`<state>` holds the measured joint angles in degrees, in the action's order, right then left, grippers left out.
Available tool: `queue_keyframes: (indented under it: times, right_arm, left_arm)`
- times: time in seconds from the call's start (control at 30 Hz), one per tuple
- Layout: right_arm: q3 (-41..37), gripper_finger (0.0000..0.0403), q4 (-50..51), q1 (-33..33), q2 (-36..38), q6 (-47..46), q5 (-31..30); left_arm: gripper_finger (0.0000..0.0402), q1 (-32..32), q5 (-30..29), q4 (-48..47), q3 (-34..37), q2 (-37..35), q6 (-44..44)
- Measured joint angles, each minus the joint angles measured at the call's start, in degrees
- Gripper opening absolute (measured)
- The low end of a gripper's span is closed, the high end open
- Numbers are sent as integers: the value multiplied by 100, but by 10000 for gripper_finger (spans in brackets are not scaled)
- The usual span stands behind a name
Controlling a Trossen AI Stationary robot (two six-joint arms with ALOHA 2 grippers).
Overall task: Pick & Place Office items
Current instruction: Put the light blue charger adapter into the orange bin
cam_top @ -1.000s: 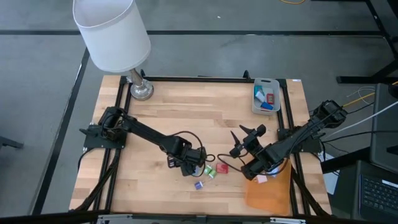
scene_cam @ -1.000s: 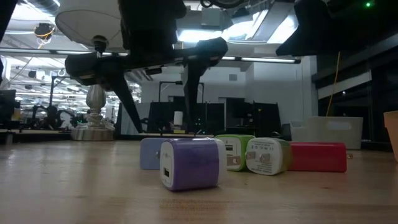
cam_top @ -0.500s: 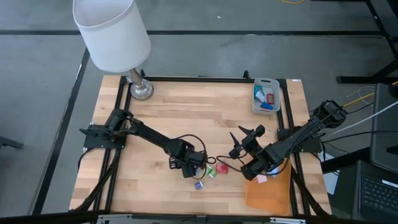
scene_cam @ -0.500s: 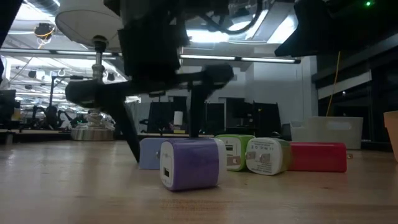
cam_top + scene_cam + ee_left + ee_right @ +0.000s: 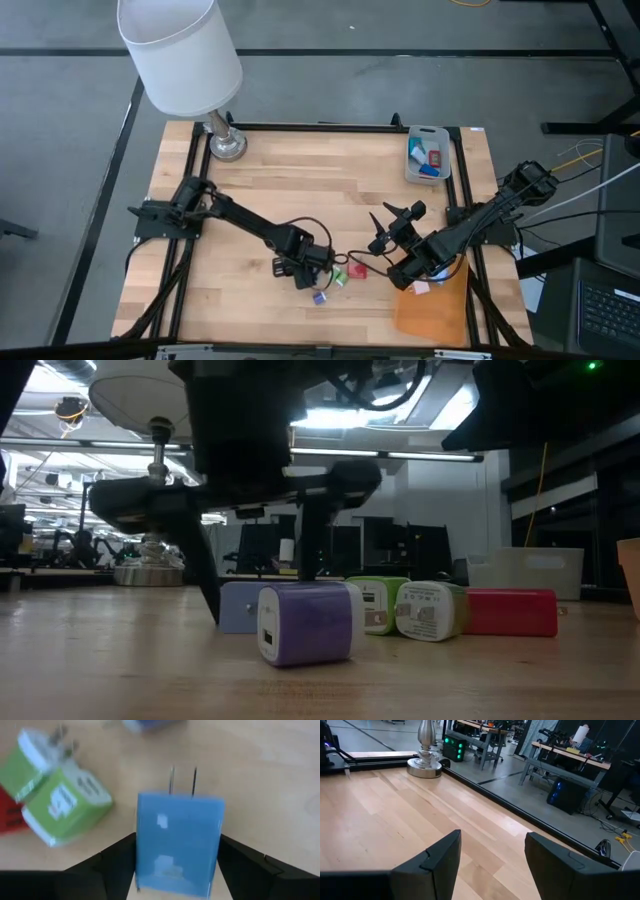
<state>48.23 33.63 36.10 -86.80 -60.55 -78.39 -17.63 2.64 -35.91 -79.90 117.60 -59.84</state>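
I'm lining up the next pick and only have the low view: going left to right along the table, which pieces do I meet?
Light blue block between the left gripper's fingers → purple block in front → first green block → second green block → red block.

A white-shaded lamp (image 5: 180, 52) stands at the wooden table's (image 5: 300, 170) corner; beyond it, grey floor (image 5: 60, 150) and lit workbenches (image 5: 560, 760).

Robotics lab, open hall of workbenches (image 5: 570, 755), computers (image 5: 560, 795), ceiling strip lights (image 5: 60, 455), concrete floor (image 5: 330, 90)
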Motion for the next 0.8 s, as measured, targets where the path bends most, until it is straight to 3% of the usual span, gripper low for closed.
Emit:
queue_keyframes:
  times: [0.3,0.5,0.63,0.73,0.8]
  right_arm:
    - [0,217,-7,0,0,13,132]
    - [0,217,-23,0,0,57,114]
    - [17,217,-171,-7,0,418,-204]
    - [183,217,-196,-42,0,898,-962]
    - [373,217,-177,-95,0,1214,-1147]
  left_arm:
    - [232,-43,54,189,6,9,-47]
    - [215,47,-517,672,14,22,235]
    - [215,151,-971,975,24,35,259]
    - [214,266,-1176,1275,33,38,345]
    - [214,354,-1222,1447,33,-9,449]
